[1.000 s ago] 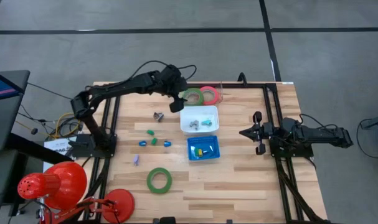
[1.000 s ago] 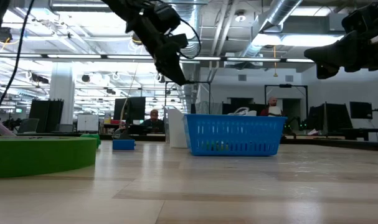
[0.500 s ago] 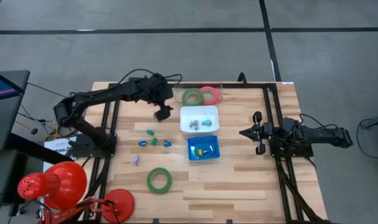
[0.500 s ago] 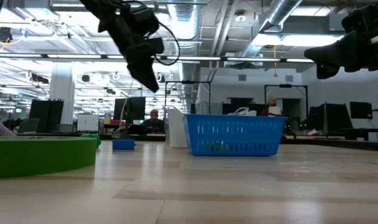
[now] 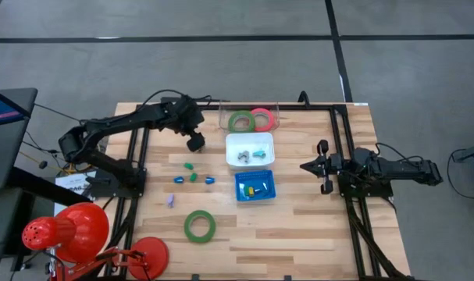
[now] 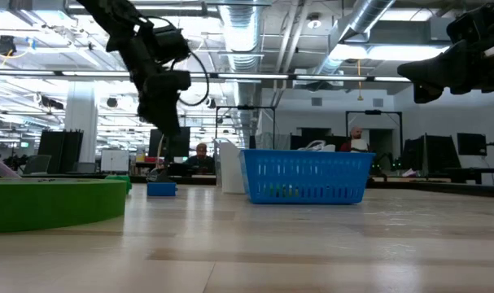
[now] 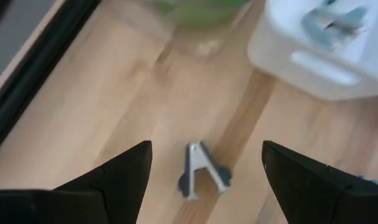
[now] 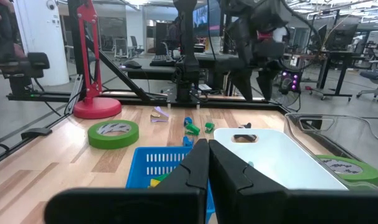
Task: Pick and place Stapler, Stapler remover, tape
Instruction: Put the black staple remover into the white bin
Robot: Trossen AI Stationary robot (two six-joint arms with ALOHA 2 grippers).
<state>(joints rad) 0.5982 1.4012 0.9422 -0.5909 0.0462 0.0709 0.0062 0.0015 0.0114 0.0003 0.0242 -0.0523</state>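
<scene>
The left pincer (image 5: 195,144) had swung back from the tape rings (image 5: 241,121) in the clear tray, fingers wide above the metal staple remover (image 7: 202,170) on the wooden desk (image 5: 299,211).

I see the worktop (image 5: 299,226) as pale wood planks with a smooth, faintly satin face. Below my left pincer (image 7: 204,168) fingers (image 7: 114,177) lies a remover (image 7: 203,171) of bare grey metal. Those fingers look like matt black plastic. Just beyond, the white tray (image 7: 326,56) is glossy plastic. The blue basket (image 6: 305,175) is ribbed plastic mesh.
</scene>
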